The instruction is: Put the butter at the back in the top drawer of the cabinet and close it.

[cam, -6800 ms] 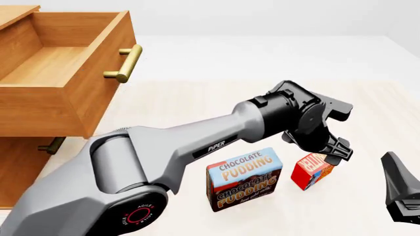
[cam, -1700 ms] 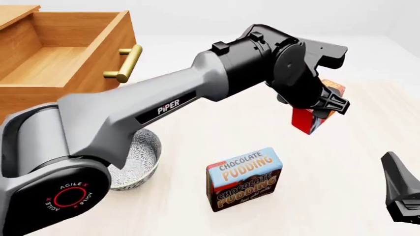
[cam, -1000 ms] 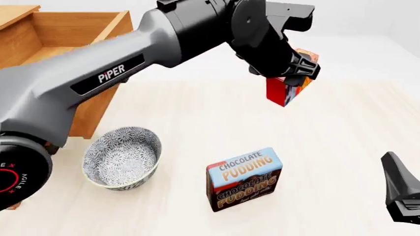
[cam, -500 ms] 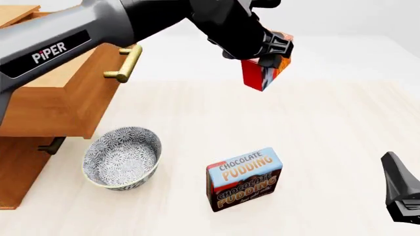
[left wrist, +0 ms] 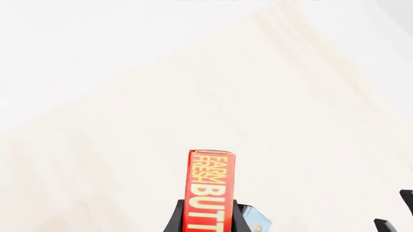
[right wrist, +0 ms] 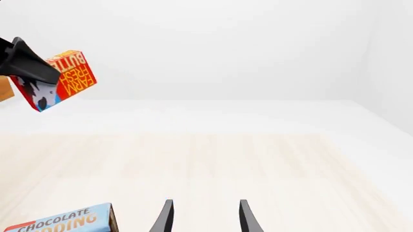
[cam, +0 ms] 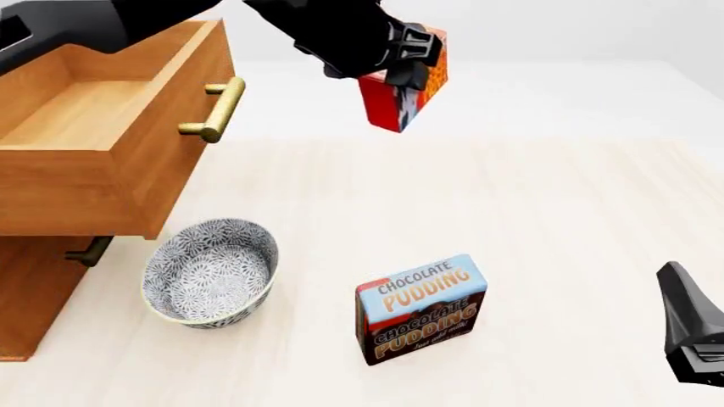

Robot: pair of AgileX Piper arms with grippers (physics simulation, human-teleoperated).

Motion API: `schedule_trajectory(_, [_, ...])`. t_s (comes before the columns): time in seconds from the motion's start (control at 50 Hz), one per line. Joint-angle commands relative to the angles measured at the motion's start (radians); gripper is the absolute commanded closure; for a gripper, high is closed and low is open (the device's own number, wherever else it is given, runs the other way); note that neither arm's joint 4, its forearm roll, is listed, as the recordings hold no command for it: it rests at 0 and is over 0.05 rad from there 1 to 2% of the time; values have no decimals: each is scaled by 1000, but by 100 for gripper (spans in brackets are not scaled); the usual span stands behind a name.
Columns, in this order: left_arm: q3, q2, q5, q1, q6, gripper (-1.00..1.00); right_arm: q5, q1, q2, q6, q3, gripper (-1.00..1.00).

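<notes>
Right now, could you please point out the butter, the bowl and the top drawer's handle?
butter (cam: 404, 83): front view, red side face.
bowl (cam: 212, 271): front view, patterned inside.
top drawer's handle (cam: 217, 110): front view, middle of brass bar.

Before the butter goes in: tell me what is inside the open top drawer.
The top drawer shows only bare wood where its floor is visible. Its front panel hides the near strip, and the left arm and frame edge cover its rear.
</notes>
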Motion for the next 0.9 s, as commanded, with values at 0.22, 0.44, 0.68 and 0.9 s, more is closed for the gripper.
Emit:
schedule_trajectory(0.22, [17, -77, 16, 67, 40, 100, 0, 0, 0, 0, 0, -100])
schedule_trajectory(0.44, [10, -107, 41, 92, 62, 100, 0, 0, 0, 0, 0, -100])
schedule_trajectory(0.68, [3, -131, 66, 122, 91, 100, 0, 0, 0, 0, 0, -100])
schedule_trajectory(0.9, [4, -157, 92, 153, 116, 100, 0, 0, 0, 0, 0, -100])
